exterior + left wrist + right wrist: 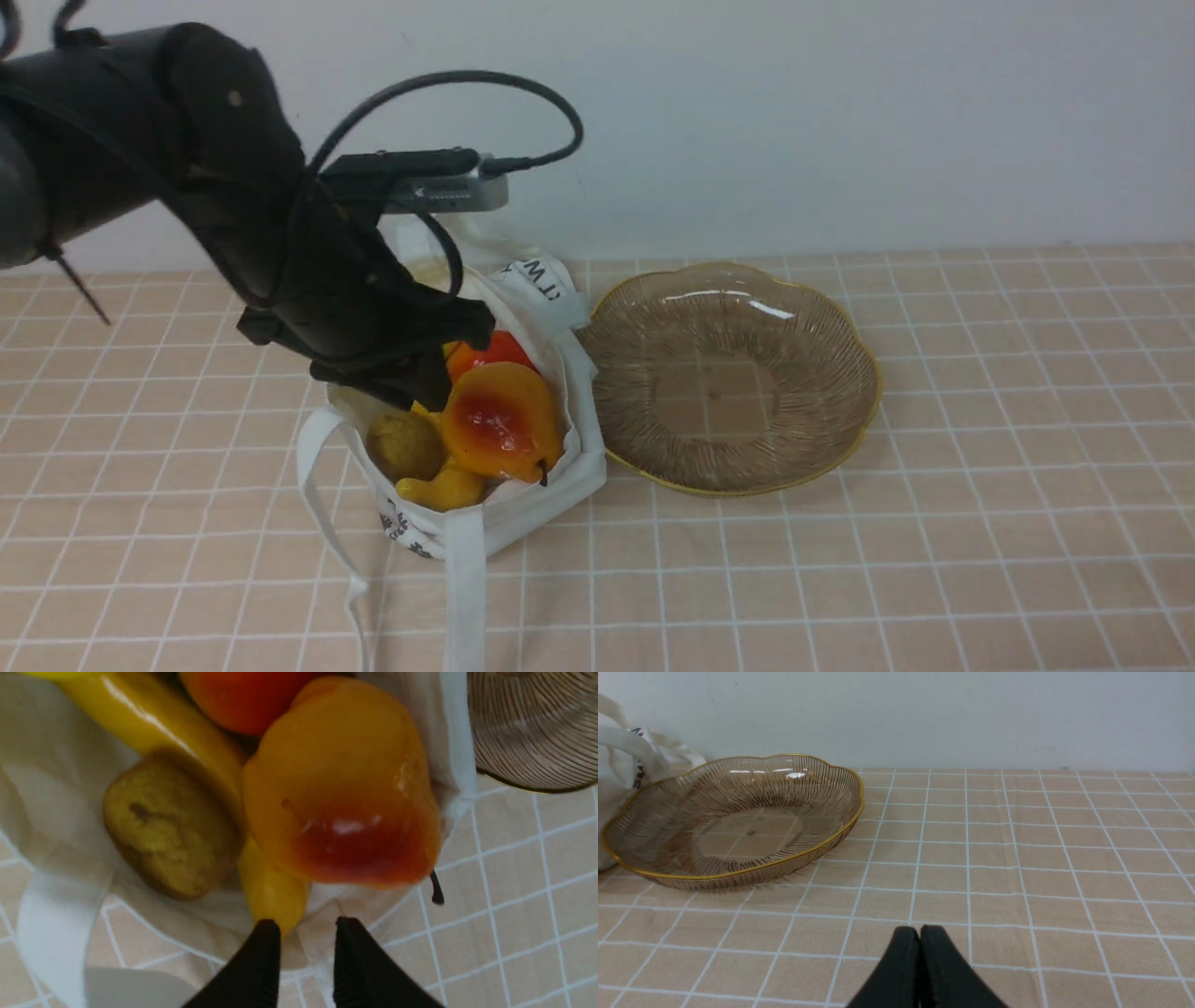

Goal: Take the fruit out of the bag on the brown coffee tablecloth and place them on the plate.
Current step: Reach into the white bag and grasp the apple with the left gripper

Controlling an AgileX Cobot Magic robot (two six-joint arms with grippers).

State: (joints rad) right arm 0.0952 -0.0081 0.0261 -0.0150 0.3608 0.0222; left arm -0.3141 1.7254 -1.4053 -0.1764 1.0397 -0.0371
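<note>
Left gripper [307, 926] above tote bag [579, 457], jaws slightly parted, empty.
Pear [499, 420] uppermost in bag: widen jaws, grip mid-body. Plate [873, 392] at bag's 3 o'clock. Right gripper [920, 933] closed.

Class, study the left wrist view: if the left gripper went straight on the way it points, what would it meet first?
Most likely the banana, whose end lies just ahead of the left gripper, with the orange-red pear close beside it. Depth is unclear, so the cloth of the bag might come first.
</note>
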